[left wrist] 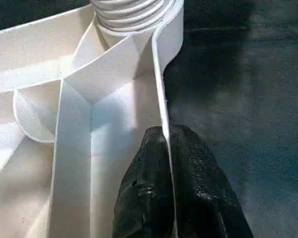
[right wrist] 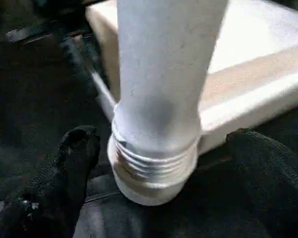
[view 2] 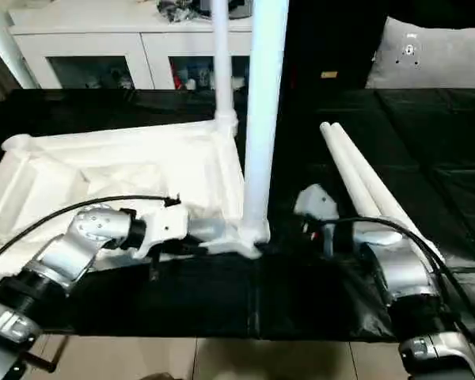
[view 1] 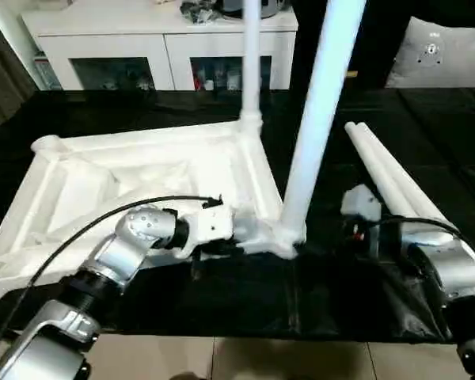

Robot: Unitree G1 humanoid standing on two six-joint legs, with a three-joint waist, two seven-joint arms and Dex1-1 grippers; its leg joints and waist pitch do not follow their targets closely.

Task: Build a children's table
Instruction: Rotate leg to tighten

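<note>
Tabletop lies ribbed side up on the black mat, with two legs standing in its sockets: the near leg at the corner nearest the robot and the far leg at the corner behind it. Two spare legs rest well to the right of the tabletop. The left gripper pinches the tabletop's thin rim; the right gripper stands wide around the near leg's threaded base (threads still showing). Hollow plastic likely handles light, stiff and slick, so gripping low by the socket seems best.
</note>
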